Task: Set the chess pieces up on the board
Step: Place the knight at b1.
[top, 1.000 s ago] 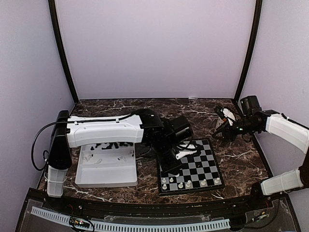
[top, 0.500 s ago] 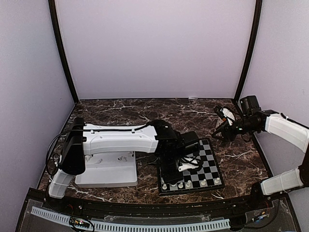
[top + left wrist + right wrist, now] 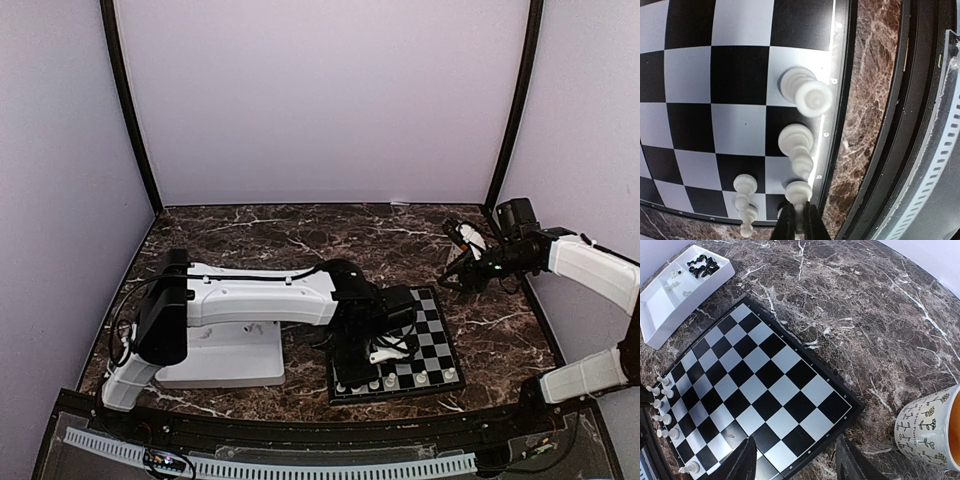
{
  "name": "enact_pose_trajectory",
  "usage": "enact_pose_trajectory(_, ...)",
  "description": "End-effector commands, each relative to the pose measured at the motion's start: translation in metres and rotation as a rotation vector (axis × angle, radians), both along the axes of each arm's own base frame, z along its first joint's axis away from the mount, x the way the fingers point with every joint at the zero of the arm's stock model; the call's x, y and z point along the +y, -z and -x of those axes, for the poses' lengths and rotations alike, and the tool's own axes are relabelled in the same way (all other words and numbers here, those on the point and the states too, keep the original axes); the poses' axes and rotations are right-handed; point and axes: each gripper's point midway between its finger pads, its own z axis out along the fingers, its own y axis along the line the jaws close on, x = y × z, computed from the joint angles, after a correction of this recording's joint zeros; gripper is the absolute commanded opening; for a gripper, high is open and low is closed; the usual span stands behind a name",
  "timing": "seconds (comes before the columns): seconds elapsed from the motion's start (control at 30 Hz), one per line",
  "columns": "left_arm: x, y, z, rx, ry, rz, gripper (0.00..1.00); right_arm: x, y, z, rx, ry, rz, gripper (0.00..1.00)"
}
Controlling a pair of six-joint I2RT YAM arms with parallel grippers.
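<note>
Reaching across the desk [image 3: 250, 235], the left arm [image 3: 260, 297] positions the left fingers [image 3: 787, 226] over the near edge of the board [image 3: 715, 100]. These fingers stand narrow, pinching one white piece [image 3: 798, 191] at the border row. Other white chess pieces [image 3: 805, 92] stand upright on squares along that same edge.

The right fingers [image 3: 742, 467] stand wide apart with nothing between them, above the desk beyond the far right corner of the board.

Containers:

1. The white tray [image 3: 660, 305] lies on the desk to the left of the board, apart from it, and is divided into compartments. One end compartment holds a cluster of black pieces [image 3: 701, 265]. The adjoining compartment holds a few white pieces [image 3: 674, 284].
2. The mug [image 3: 927, 427], white with a plant pattern and orange inside, stands upright on the desk near one corner of the board, not touching it. Its contents cannot be determined.
</note>
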Motion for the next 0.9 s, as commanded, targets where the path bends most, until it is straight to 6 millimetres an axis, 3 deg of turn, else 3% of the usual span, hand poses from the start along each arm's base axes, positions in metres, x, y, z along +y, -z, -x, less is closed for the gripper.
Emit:
enact_pose_trajectory(0.0,0.001,0.003,0.000,-0.009,-0.003,-0.030,0.03,0.002,-0.001,-0.002,-0.010,-0.013,-0.013,0.55)
enact_pose_trajectory(0.43,-0.003,0.007,-0.002,-0.013,-0.017,-0.031,0.03,0.003,0.000,-0.002,-0.008,-0.019,-0.016,0.56)
enact_pose_trajectory(0.63,-0.002,0.005,-0.001,-0.010,-0.023,-0.035,0.14,0.003,-0.001,-0.001,-0.007,-0.021,-0.018,0.57)
enact_pose_trajectory(0.87,-0.007,-0.023,-0.002,-0.019,-0.029,0.032,0.25,0.003,-0.001,-0.001,-0.006,-0.021,-0.018,0.57)
